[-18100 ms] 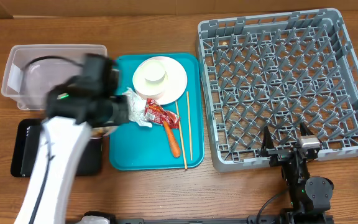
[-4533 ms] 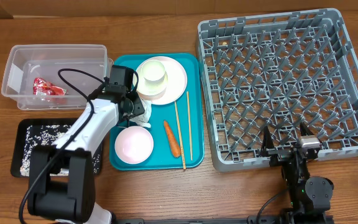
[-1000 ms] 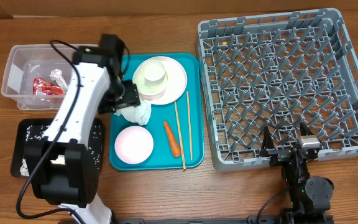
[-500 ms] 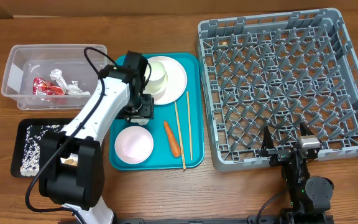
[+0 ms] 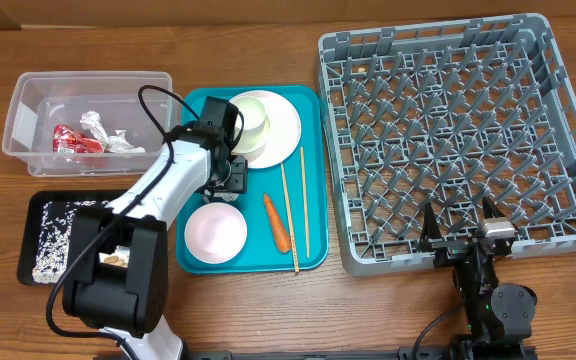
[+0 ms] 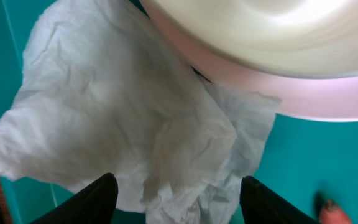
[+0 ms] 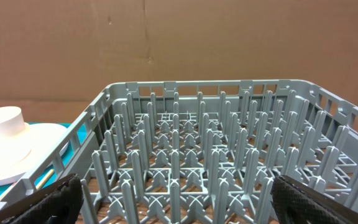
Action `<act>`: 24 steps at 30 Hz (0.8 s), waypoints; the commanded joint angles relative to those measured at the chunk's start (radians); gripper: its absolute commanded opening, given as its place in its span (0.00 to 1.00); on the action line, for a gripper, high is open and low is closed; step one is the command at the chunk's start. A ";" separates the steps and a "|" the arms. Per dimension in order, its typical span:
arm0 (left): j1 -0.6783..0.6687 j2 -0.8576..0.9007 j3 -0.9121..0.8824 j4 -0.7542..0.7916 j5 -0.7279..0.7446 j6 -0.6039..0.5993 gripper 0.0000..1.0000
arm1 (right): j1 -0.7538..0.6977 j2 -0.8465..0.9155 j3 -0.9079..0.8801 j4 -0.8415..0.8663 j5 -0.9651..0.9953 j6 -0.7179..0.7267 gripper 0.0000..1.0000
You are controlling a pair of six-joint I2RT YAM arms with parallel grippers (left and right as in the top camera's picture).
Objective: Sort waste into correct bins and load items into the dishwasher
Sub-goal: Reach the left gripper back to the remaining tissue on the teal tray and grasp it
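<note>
Left jaws hang apart, released, low over the crumpled tissue (image 6: 123,124), and part of it lies between their tips. The tissue sits on the teal tray (image 5: 258,258), tucked under the left rim of the plate (image 5: 286,125). Right jaws gape wide and grasp nothing at the near edge of the rack (image 5: 458,130), which fills the right of the wooden tabletop (image 5: 298,320). Brown cardboard (image 7: 166,37) closes off the far side.

On the plate stands a cup (image 5: 251,112). Nearer on the teal tray sit a bowl (image 5: 216,230) and a carrot (image 5: 278,222), just beside two chopsticks (image 5: 305,200). Far left, the clear tub (image 5: 88,78) holds a red wrapper (image 5: 68,140) and a crumpled scrap (image 5: 103,130). Nearer, the black tray (image 5: 26,215) holds rice (image 5: 50,240). The white left arm (image 5: 158,190) reaches across that tray's right end and hides part of the tissue from above.
</note>
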 commanded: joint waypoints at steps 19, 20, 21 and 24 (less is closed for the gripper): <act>-0.002 -0.004 -0.048 0.054 -0.018 0.024 0.04 | -0.003 -0.009 -0.011 0.008 -0.002 -0.001 1.00; -0.002 -0.010 -0.031 0.040 -0.021 0.024 0.04 | -0.003 -0.009 -0.011 0.008 -0.002 -0.001 1.00; -0.002 -0.015 -0.011 0.024 -0.021 0.024 0.04 | -0.003 -0.009 -0.011 0.008 -0.002 -0.001 1.00; -0.002 -0.029 0.073 -0.035 -0.021 0.024 0.04 | -0.003 -0.009 -0.011 0.008 -0.002 -0.001 1.00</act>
